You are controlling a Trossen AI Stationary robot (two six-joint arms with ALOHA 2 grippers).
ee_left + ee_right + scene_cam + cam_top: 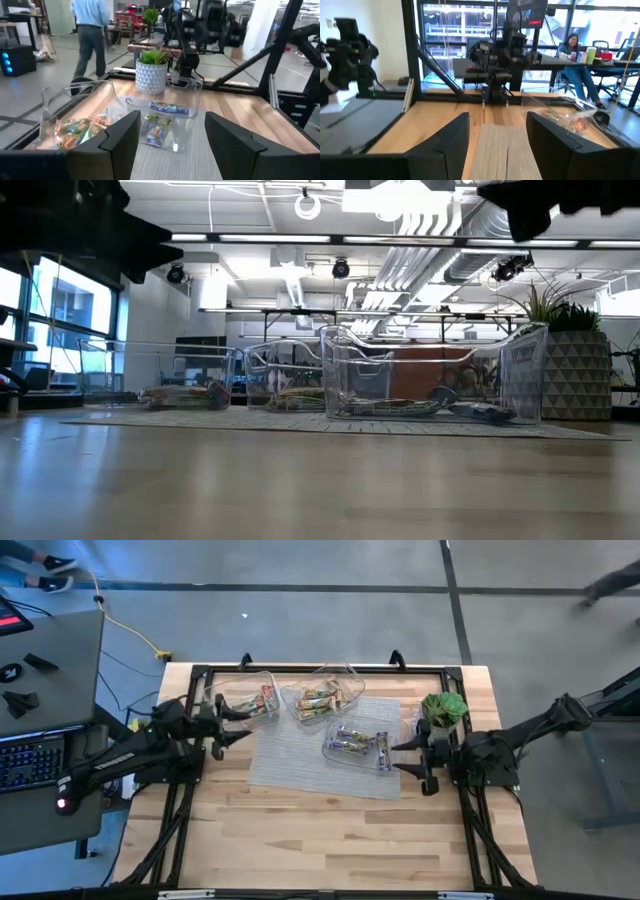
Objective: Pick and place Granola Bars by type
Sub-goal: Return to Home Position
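Three clear plastic tubs sit on a grey mat [300, 755] and hold the granola bars by type: red-pink bars in the left tub [252, 700], green-tan bars in the middle tub [320, 700], purple bars in the right tub [357, 742]. My left gripper [232, 725] hovers open at the mat's left edge, beside the left tub. My right gripper [405, 758] hovers open at the mat's right edge, just right of the purple tub. The left wrist view shows the purple bars [167, 108] and green-tan bars [77, 127] inside their tubs.
A green potted plant in a white patterned pot [444, 708] stands near the table's far right, close to my right arm. A black frame rail [320, 668] runs along the far edge. A person [92, 30] walks in the room beyond; another person [575, 55] sits at a desk.
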